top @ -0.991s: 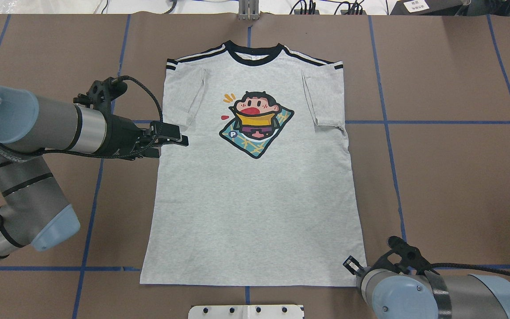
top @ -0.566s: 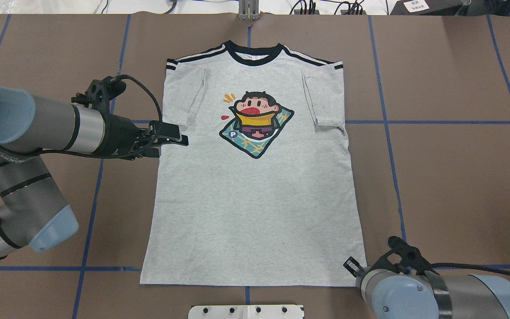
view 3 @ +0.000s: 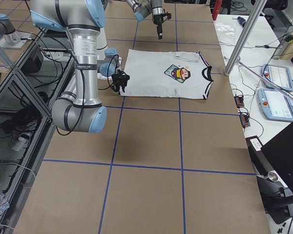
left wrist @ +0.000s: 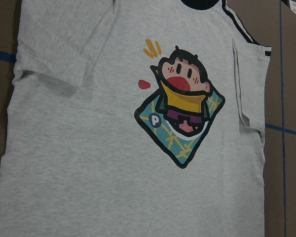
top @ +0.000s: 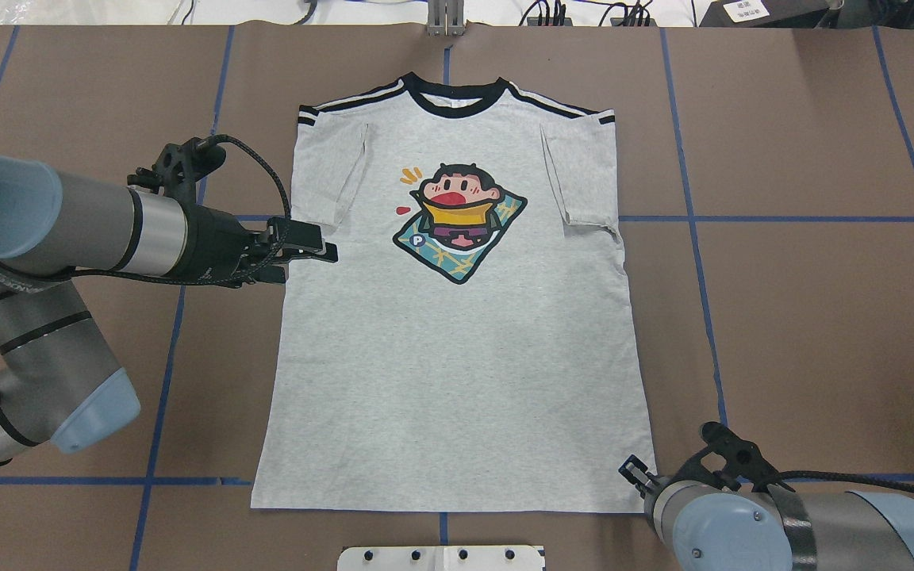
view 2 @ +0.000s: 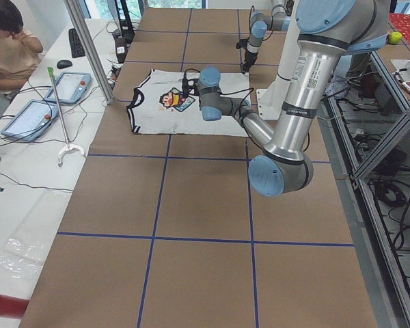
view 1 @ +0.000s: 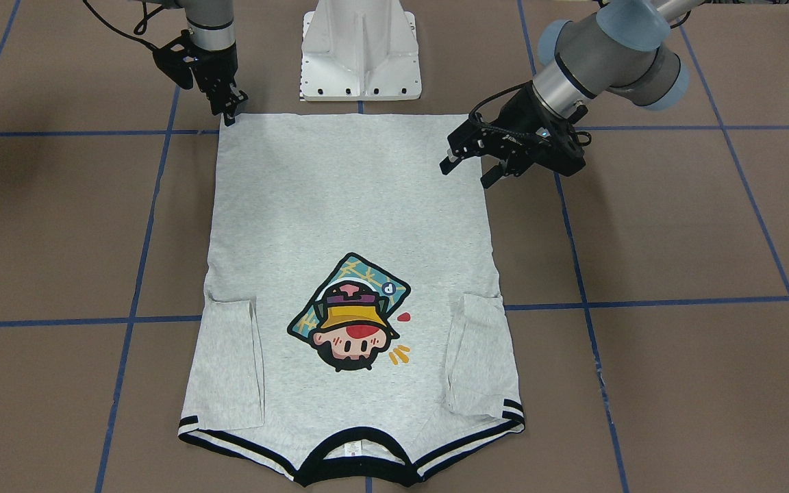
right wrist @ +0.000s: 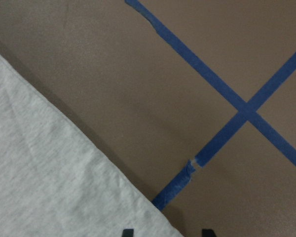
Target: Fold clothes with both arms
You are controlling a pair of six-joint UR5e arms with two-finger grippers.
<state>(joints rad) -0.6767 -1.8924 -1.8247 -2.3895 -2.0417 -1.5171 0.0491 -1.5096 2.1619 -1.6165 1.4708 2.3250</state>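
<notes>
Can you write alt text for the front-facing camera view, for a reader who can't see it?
A grey cartoon-print T-shirt lies flat on a brown table, sleeves folded in, collar nearest the camera. The left gripper, open, is at the shirt's side edge on the picture's right; the right gripper is at the far hem corner.

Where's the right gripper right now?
In the overhead view the right gripper is at the lower right, at the grey T-shirt's hem corner nearest the robot. In the front-facing view it shows at the upper left.
</notes>
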